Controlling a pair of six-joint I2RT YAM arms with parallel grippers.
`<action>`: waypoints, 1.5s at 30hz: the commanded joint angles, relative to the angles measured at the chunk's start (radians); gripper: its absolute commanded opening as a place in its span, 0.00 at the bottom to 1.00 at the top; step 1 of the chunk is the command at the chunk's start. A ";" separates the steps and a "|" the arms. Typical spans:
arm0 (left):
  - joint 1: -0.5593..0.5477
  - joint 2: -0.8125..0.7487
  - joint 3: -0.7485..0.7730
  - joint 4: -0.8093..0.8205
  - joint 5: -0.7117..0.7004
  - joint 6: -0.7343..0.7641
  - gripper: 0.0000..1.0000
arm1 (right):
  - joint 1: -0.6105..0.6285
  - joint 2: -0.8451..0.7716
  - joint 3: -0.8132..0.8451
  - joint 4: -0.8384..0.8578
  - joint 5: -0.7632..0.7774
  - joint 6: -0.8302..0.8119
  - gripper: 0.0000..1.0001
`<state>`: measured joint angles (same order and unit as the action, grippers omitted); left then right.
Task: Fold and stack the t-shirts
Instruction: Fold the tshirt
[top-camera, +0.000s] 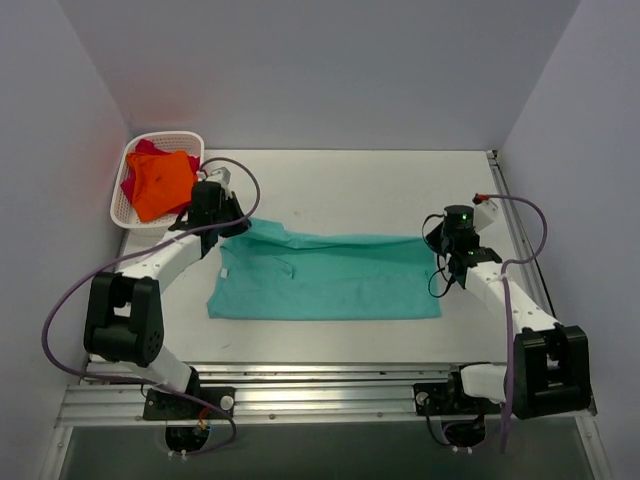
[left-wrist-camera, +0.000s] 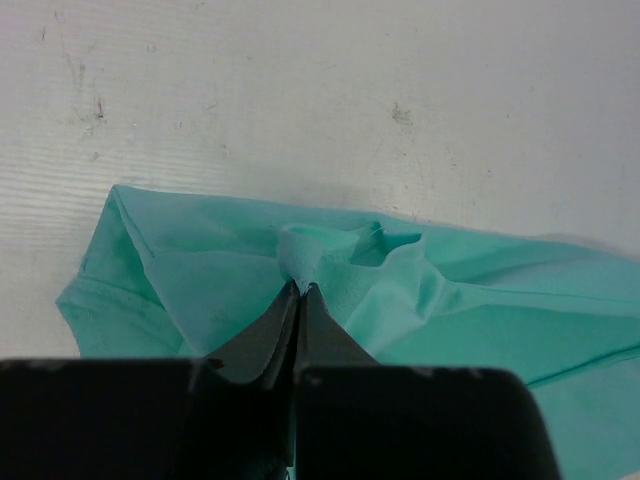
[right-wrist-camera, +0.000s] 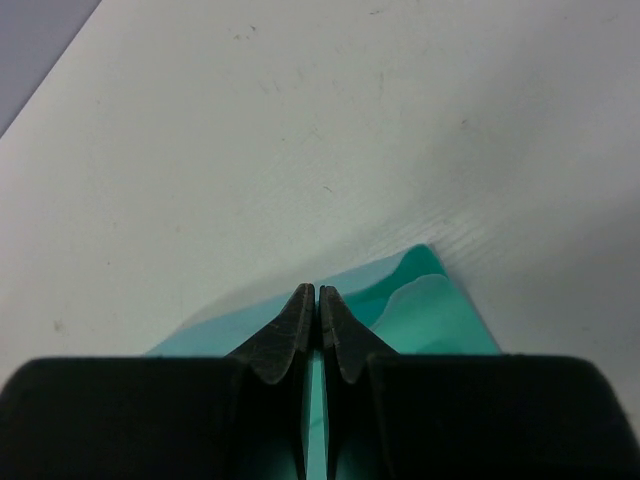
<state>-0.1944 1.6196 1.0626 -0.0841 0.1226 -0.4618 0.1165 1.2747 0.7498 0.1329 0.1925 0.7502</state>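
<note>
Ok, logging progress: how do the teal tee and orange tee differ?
The teal tee lies spread on the table; the orange tee sits bunched in the basket. The left gripper and right gripper pinch the teal tee; the orange tee is untouched. Both are plain cloth.

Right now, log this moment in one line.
left gripper: shut on teal t-shirt | right gripper: shut on teal t-shirt | orange t-shirt: in basket

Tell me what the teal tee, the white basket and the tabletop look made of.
The teal-green short-sleeved t-shirt looks like soft matte cloth, maybe cotton: it creases and bunches. The white lattice basket looks like moulded plastic: rigid, regular open grid. The white tabletop is hard, matte, scuffed, finely ribbed; laminate or painted board, cannot tell.
</note>
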 joint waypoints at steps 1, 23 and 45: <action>-0.023 -0.099 -0.068 0.061 -0.055 0.002 0.02 | 0.015 -0.087 -0.044 -0.024 0.039 -0.014 0.00; -0.243 -0.569 -0.415 -0.128 -0.687 -0.205 0.94 | 0.032 -0.276 -0.271 -0.128 0.084 0.132 1.00; -0.105 -0.173 -0.124 0.098 -0.500 -0.104 0.92 | 0.538 0.501 0.399 0.129 0.059 0.120 0.00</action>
<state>-0.3569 1.4631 0.9154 -0.0830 -0.4480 -0.5671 0.5938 1.6955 1.0492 0.2401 0.2394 0.8822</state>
